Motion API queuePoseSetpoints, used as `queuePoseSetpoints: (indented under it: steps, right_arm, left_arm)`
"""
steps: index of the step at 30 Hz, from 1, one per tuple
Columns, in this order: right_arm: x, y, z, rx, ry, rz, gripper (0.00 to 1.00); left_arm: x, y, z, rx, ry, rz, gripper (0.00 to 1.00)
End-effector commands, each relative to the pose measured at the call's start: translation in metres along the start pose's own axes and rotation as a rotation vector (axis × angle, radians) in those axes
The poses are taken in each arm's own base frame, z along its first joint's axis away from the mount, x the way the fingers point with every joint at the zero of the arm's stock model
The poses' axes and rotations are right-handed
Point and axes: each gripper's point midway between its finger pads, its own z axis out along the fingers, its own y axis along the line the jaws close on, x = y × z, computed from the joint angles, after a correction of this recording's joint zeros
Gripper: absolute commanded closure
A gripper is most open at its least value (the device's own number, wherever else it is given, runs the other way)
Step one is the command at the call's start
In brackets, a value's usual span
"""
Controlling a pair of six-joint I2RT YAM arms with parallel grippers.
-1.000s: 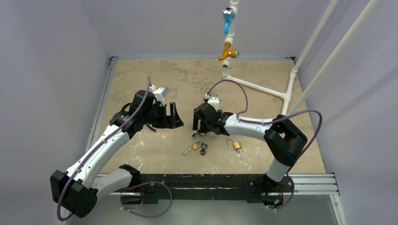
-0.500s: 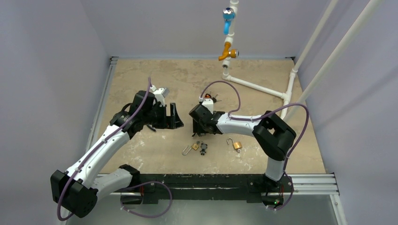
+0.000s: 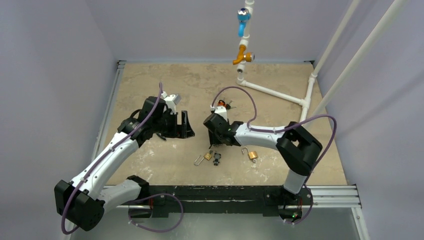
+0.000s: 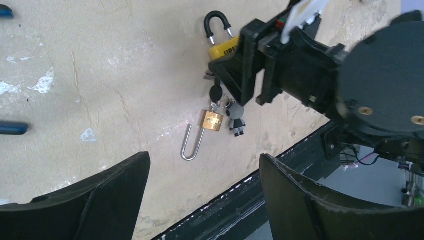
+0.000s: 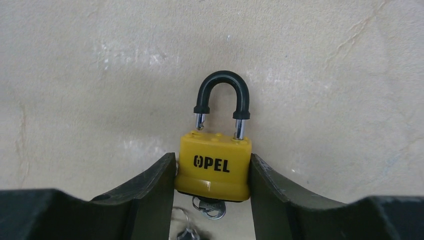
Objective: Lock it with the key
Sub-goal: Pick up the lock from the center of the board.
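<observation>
A yellow padlock (image 5: 214, 167) marked OPEL, with a black shackle, lies on the table. My right gripper (image 5: 212, 162) is shut on its body, one finger on each side. The shackle's left leg sits just out of the body. A key (image 5: 210, 207) on a ring sticks into the lock's underside. The left wrist view shows the padlock (image 4: 223, 49) against the right gripper's fingers (image 4: 240, 70). My left gripper (image 4: 204, 157) is open and empty, above the table to the left of the right gripper (image 3: 212, 137).
A small brass padlock (image 3: 207, 156) with a long open shackle and a figure keychain (image 3: 216, 158) lie nearer the front. A second brass padlock (image 3: 252, 155) lies to the right. More keys (image 3: 223, 105) lie behind. White pipes (image 3: 280, 94) with valves stand at the back right.
My right gripper has turned a little and closed on the yellow padlock. The left arm has not moved.
</observation>
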Motion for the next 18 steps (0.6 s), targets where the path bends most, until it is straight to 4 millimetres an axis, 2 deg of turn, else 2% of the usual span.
queuePoseSetpoints:
  steps: [1, 5, 10, 14, 18]
  right_arm:
    - [-0.055, 0.020, -0.054, -0.184, -0.193, 0.001, 1.00]
    - [-0.077, 0.035, -0.107, -0.392, -0.308, -0.069, 1.00]
    - [-0.085, 0.052, -0.185, -0.688, -0.434, -0.185, 1.00]
    - [-0.090, 0.057, -0.245, -0.861, -0.528, -0.288, 1.00]
    - [-0.091, 0.065, -0.276, -0.961, -0.527, -0.367, 1.00]
  left_arm:
    - [-0.021, -0.014, -0.015, 0.028, -0.046, 0.080, 0.21]
    - [-0.025, -0.035, -0.027, 0.126, -0.031, 0.169, 0.24]
    - [-0.033, -0.063, -0.047, 0.243, -0.046, 0.223, 0.29]
    - [-0.047, -0.094, -0.075, 0.340, -0.079, 0.223, 0.32]
    - [-0.052, -0.107, -0.096, 0.356, -0.068, 0.207, 0.40]
